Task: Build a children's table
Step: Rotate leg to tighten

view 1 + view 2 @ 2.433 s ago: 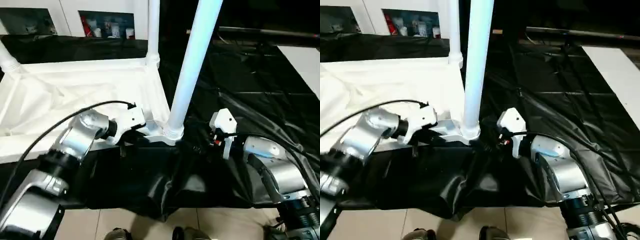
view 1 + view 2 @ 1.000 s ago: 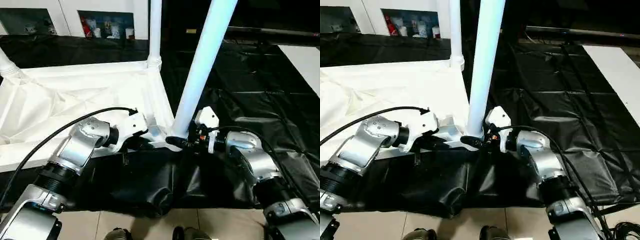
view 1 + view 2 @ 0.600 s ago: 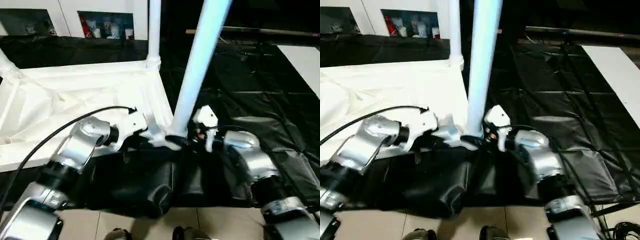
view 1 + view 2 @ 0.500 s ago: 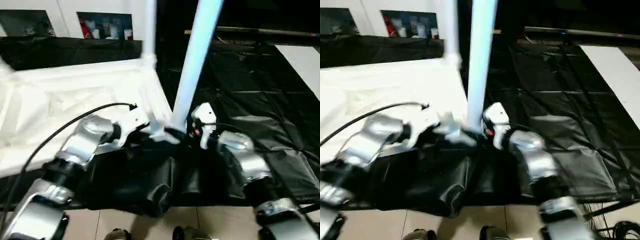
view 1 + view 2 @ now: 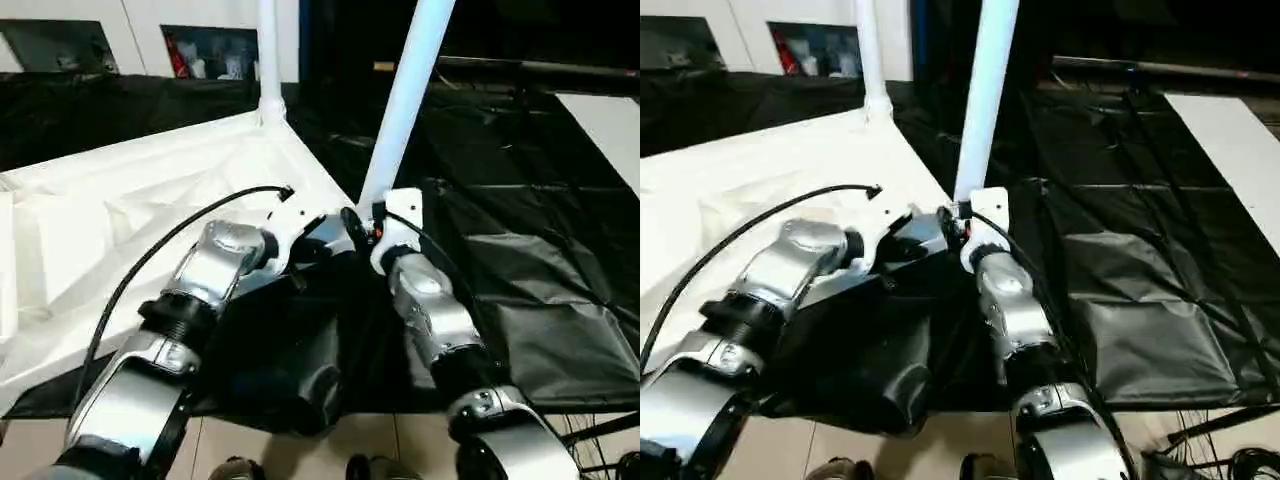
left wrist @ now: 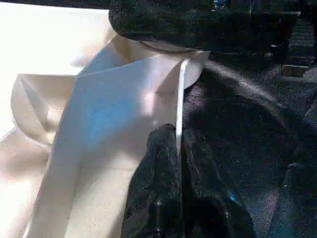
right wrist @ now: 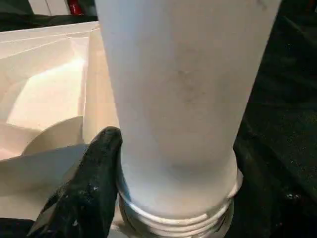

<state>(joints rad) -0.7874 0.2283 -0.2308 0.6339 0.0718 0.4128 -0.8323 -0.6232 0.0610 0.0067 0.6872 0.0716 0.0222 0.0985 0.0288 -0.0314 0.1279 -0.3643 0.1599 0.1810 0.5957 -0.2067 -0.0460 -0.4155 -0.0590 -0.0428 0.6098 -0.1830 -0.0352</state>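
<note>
Tabletop (image 5: pixel 120 210) lies upside down on black sheeting (image 5: pixel 520 250), ribbed underside up, so the corner sockets face up to take legs. Far-corner leg (image 5: pixel 268 55) already stands upright in its socket. Near-corner leg (image 5: pixel 405 100) stands slightly tilted at the corner closest to the robot.

Left gripper (image 6: pixel 177 148) is pinched tight on the thin rim wall of the tabletop right beside that near socket, fingers (image 6: pixel 158 193) closed with the wall edge between them. Judged purpose: pin the tabletop so it can't slide or spin while the leg is worked in.

Right gripper (image 5: pixel 362 228) sits at the base of the near leg; in the right wrist view one black finger (image 7: pixel 94 183) presses the leg just above its threaded end (image 7: pixel 173 220). The gripper is closed around the leg. Threads are exposed above the socket, so the leg looks not fully seated; likely needs more twisting or pushing down.
</note>
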